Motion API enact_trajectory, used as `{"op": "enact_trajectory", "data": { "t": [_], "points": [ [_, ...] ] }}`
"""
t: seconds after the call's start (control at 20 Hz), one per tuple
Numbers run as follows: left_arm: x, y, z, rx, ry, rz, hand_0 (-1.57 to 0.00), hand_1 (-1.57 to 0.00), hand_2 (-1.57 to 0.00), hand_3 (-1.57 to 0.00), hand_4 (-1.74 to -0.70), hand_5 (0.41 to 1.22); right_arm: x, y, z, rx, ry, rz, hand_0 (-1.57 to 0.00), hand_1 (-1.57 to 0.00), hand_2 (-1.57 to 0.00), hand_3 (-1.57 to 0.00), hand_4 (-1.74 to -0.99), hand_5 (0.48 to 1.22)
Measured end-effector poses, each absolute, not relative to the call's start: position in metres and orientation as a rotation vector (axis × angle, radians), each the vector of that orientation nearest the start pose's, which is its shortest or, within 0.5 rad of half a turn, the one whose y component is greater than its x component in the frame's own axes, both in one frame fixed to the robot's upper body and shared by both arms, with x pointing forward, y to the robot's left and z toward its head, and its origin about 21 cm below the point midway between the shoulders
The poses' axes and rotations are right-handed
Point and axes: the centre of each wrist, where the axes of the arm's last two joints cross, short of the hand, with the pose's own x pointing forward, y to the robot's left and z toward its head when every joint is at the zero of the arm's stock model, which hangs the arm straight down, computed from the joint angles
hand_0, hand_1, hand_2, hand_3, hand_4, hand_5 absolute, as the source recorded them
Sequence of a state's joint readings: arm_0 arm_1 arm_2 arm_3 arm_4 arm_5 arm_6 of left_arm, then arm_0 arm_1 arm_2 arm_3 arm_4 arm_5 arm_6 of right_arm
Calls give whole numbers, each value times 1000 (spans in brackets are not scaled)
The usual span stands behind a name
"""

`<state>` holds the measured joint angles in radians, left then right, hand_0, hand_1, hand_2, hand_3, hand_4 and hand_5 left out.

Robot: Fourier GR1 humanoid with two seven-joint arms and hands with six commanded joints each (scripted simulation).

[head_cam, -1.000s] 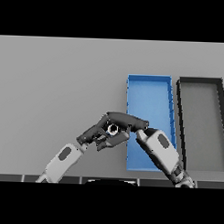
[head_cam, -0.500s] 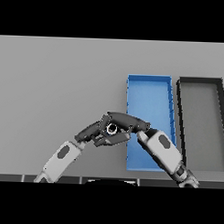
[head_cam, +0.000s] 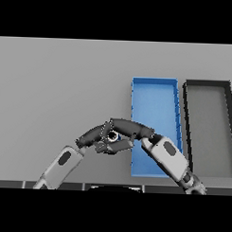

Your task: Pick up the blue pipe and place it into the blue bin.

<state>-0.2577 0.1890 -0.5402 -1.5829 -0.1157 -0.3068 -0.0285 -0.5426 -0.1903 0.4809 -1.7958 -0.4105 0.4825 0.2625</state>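
Just pipe [head_cam: 112,136] end-on between both hands.

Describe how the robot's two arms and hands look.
Both arms have white, rounded forearm shells, each with a dark oval marking, and grey segments at the joints. The left hand and right hand are dark grey to black. No cables show.
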Motion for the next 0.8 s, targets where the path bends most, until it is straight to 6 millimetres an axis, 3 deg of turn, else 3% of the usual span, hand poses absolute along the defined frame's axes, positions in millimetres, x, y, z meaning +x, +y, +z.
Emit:
{"op": "enact_trajectory", "data": {
  "t": [0.2, 0.45, 0.5, 0.7, 0.8],
  "points": [
    [266, 124, 43, -443, -1597, -1015, -32, -30, -27, -29, -889, 587, 273, -94, 163, 899, -1646, 1134, -1570, -1570, -1570, -1570, -1490, 1220],
    [265, 118, 41, -419, -1559, -1000, -10, -9, -8, -9, -901, 548, 278, -99, 175, 932, -1632, 1071, -1571, -1571, -1571, -1571, -1491, 1221],
    [267, 119, 38, -413, -1545, -991, -8, -7, -6, -7, -906, 541, 279, -103, 178, 969, -1607, 1044, -1571, -1571, -1571, -1571, -1541, 1221],
    [262, 120, 38, -425, -1535, -997, -3, -2, -2, -2, -915, 507, 283, -110, 211, 987, -1590, 1009, -1571, -1571, -1571, -1571, -1659, 1221],
    [259, 118, 38, -423, -1522, -1004, -1, -1, -1, -1, -920, 503, 286, -113, 237, 1011, -1576, 954, -1571, -1571, -1571, -1571, -1689, 1171]
  ]
}}
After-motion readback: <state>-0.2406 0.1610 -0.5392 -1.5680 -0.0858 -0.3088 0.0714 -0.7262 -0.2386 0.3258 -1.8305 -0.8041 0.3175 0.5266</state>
